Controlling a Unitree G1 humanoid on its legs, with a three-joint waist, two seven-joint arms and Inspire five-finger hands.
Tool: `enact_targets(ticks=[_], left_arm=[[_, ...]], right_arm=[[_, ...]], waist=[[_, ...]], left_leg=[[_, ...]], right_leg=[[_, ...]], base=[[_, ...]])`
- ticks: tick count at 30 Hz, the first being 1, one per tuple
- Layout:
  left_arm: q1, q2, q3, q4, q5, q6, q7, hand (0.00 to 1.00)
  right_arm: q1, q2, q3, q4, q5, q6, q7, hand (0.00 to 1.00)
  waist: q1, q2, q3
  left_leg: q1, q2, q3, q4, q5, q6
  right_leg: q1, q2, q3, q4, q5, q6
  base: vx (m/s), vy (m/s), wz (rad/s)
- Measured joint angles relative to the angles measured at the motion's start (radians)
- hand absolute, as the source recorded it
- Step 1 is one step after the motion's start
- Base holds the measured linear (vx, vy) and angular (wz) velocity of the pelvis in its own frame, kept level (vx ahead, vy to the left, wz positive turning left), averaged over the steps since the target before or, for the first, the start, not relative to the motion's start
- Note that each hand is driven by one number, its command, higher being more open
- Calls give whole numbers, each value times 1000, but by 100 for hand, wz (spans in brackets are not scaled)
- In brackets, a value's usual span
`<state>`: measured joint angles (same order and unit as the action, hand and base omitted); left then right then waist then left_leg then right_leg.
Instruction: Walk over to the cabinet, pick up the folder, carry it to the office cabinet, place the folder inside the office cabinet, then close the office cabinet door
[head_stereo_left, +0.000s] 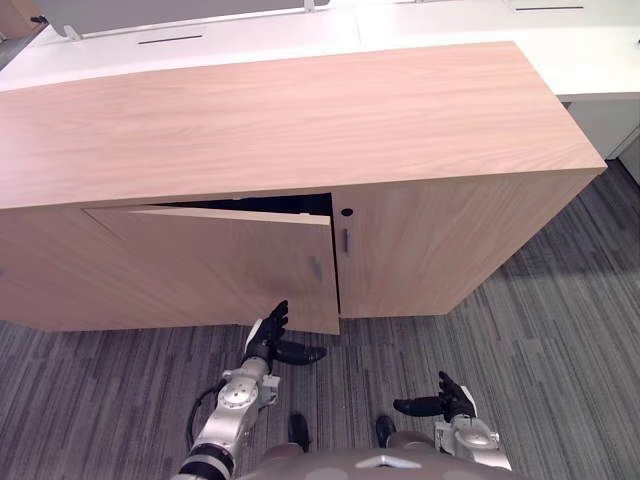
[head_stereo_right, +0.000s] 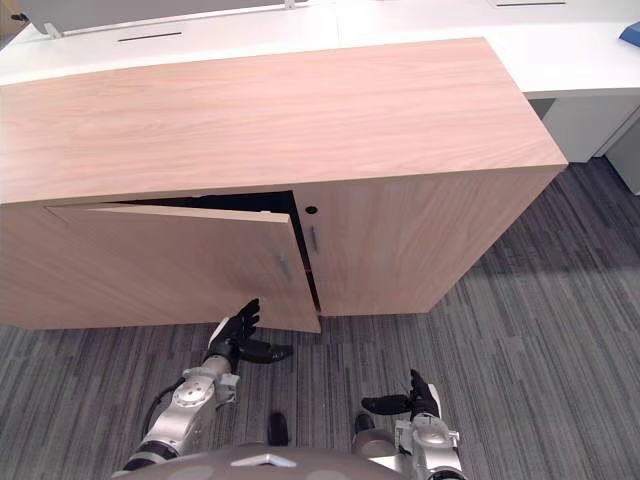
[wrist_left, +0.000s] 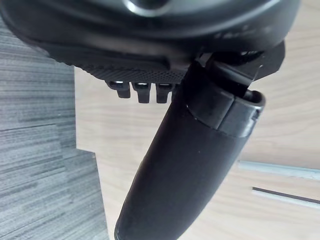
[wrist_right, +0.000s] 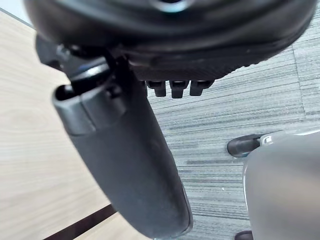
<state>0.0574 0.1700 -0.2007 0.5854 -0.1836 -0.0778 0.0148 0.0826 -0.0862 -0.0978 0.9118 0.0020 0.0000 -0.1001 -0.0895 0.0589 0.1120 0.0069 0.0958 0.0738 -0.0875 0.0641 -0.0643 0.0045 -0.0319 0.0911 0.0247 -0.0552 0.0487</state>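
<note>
Office cabinet (head_stereo_left: 300, 130), in light wood, spanned the left eye view from 9 to 3 o'clock. Its left door (head_stereo_left: 230, 265) stood ajar with a dark gap along the top, and its right door (head_stereo_left: 440, 250) was closed. At 6 o'clock the left hand (head_stereo_left: 265, 345) was released, fingers straight, just beside the ajar door's lower corner; contact could not be told. At 5 o'clock the right hand (head_stereo_left: 455, 400) hung released over grey carpet (head_stereo_left: 560, 330). The right eye view showed the same scene. In the left wrist view the left hand grasped nothing, with pale wood beyond it. In the right wrist view the right hand grasped nothing, with carpet beyond it.
</note>
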Motion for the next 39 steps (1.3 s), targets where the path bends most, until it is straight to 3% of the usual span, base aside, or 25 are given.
enact_targets(ticks=[6, 17, 39], left_arm=[[11, 0, 20, 99, 34, 0, -2, 100], [57, -5, 153, 362, 111, 23, 22, 100], [50, -41, 266, 458, 138, 26, 42, 100]], right_arm=[[-19, 2, -1, 42, 0, 1, -1, 100], [-33, 11, -40, 107, 3, 22, -1, 100], [-58, 19, -113, 175, 3, 28, 2, 100]], waist=[[2, -8, -4], [30, -35, -22], [45, -49, -24]], left_leg=[[9, 3, 0, 0, -1, -1], [21, 4, 1, -2, -5, -7], [43, 3, 13, -6, -17, -7]], right_leg=[[18, 4, -2, -13, 5, 0], [32, 4, -2, -20, 5, -1], [52, 5, 7, -27, 5, 0]], base=[[5, 2, 0], [0, 0, 0], [3, 1, -1]])
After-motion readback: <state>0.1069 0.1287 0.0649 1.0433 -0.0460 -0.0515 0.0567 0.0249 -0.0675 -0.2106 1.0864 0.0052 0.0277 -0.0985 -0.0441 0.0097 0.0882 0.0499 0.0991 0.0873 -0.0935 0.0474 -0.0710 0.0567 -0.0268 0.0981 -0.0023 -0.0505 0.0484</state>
